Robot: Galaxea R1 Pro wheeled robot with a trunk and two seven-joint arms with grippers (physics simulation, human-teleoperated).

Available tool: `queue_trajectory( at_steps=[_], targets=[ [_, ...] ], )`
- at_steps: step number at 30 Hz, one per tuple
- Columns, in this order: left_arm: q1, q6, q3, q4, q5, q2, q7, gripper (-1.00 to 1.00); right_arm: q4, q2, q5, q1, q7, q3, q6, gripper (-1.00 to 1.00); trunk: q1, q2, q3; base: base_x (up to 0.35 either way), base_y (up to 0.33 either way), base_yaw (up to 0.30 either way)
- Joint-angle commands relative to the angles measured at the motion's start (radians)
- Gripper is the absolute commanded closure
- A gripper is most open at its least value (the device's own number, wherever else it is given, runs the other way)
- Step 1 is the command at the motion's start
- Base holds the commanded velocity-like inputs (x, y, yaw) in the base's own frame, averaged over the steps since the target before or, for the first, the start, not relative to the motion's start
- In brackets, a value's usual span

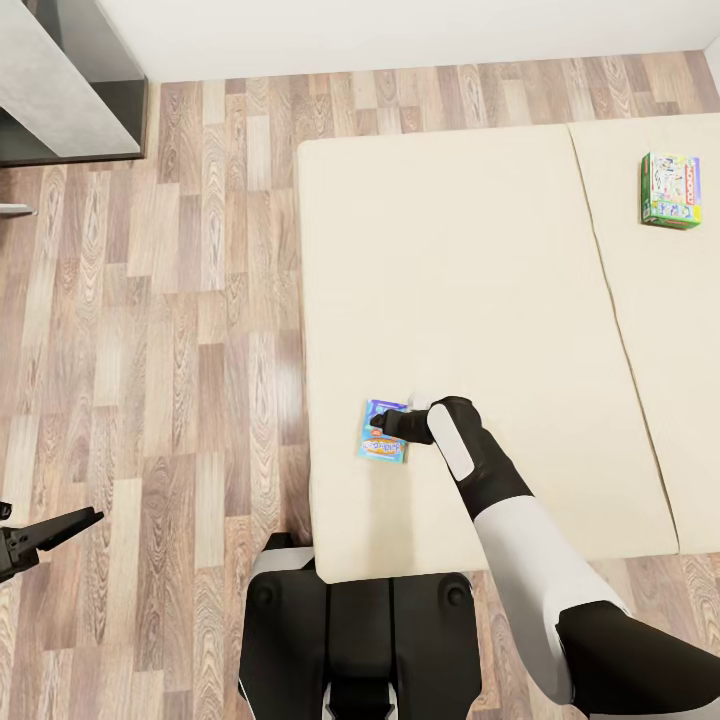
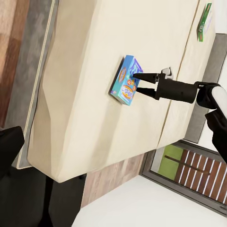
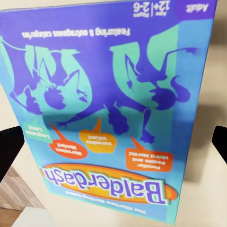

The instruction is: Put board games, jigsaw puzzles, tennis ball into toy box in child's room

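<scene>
On the bed (image 1: 450, 250), near the edge closest to the robot, a blue-purple board game (image 1: 378, 436) lies flat on the beige mattress. Its cover reads "Balderdash" in the right wrist view (image 3: 109, 109).

Right arm: extended over the mattress, with the right end effector (image 1: 392, 426) at the blue-purple box. In the left wrist view, the right end effector (image 2: 137, 82) has its two dark fingers spread, one tip over the box top and the other beside the box's edge. In the right wrist view, the fingertips (image 3: 9, 151) appear at opposite sides of the cover, apart from each other. Contact between fingers and box cannot be confirmed.

Left arm: the left end effector (image 1: 50, 533) hangs over the wood-plank floor (image 1: 180, 330), well apart from the bed. Its fingers point toward the mattress; whether they are spread or pressed together cannot be determined.

A second board game (image 1: 671, 190), green-edged with a pale cover, lies on the far section of the mattress, well apart from the blue-purple box. A seam divides the two mattress sections. A grey cabinet (image 1: 60, 80) stands at the far corner of the floor against the white wall.
</scene>
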Motion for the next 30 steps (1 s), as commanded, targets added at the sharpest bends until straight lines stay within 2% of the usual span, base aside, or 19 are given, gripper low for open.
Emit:
queue_trajectory(
  at_steps=[1, 30],
  targets=[
    [0.0, 0.011, 0.0, 0.0, -0.001, 0.0, -0.005, -1.0, -0.001, 0.0, -0.011, 0.0, -0.01, 0.001, 0.002, -1.0, 0.001, -0.002, -0.001, 0.0, 0.0, 0.0],
    [0.0, 0.011, 0.001, 0.0, -0.001, 0.0, -0.005, -1.0, 0.003, 0.0, -0.022, -0.003, -0.01, 0.001, 0.005, -1.0, 0.001, -0.002, -0.001, 0.0, 0.0, 0.0]
  ],
)
